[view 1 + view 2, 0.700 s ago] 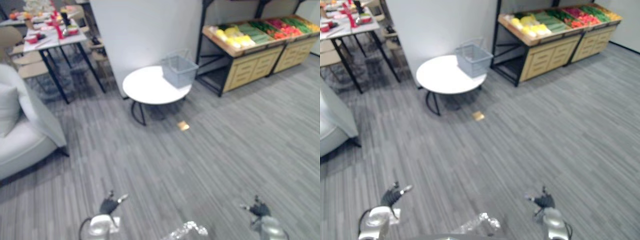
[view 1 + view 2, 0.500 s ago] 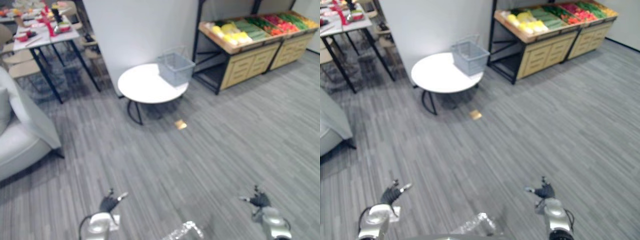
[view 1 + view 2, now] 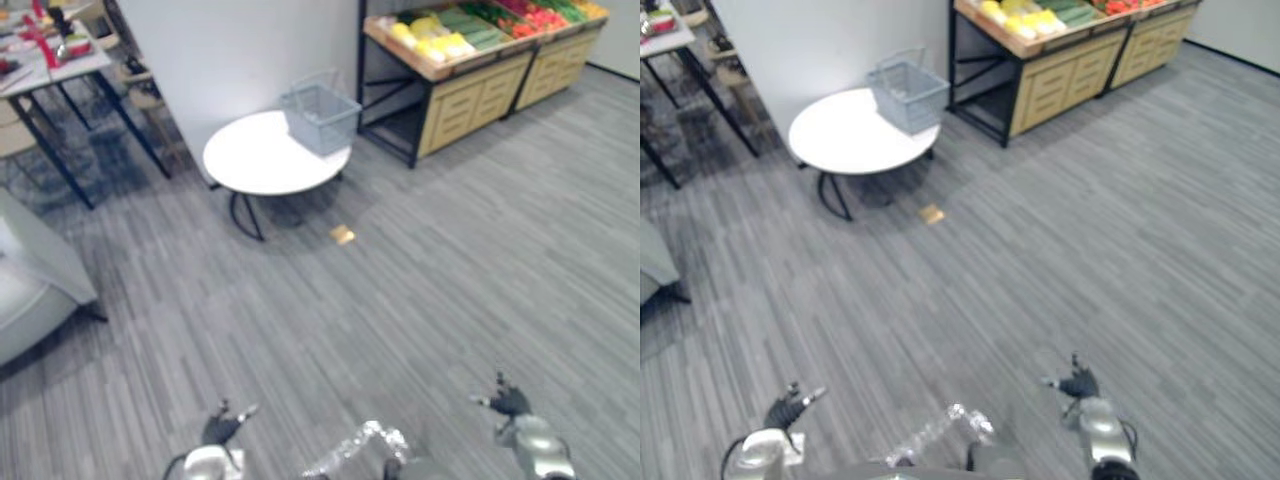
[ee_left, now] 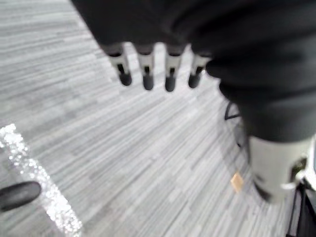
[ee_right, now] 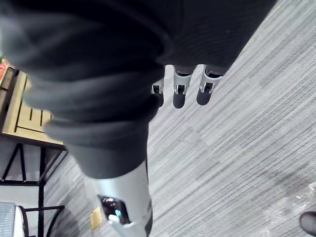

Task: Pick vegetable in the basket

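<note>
The left hand (image 3: 222,430) is being held low at 7 o'clock of the head views, above the grey plank floor (image 3: 400,300). Its fingers (image 4: 147,69) are being held straight and slightly spread, and nothing is being grasped by them. The right hand (image 3: 508,405) is being held at 5 o'clock, likewise over the floor. Its fingers (image 5: 178,94) are being held extended with the thumb apart, and nothing is being gripped. The vegetables (image 3: 440,35) are being displayed in yellow, green and red rows on the wooden produce counter (image 3: 470,95) at 1 o'clock, well apart from both hands. The grey basket (image 3: 320,117) is being carried upright by the round white counter (image 3: 250,160) at 12 o'clock. It is seated at that counter's 1 o'clock edge, near the produce counter but apart from it. A small tan piece (image 3: 342,234) is being shown on the floor near the round counter's 5 o'clock side. A dark-legged counter (image 3: 60,65) set with red items is being shown at 10 o'clock, and a pale sofa (image 3: 30,290) at 9 o'clock.
</note>
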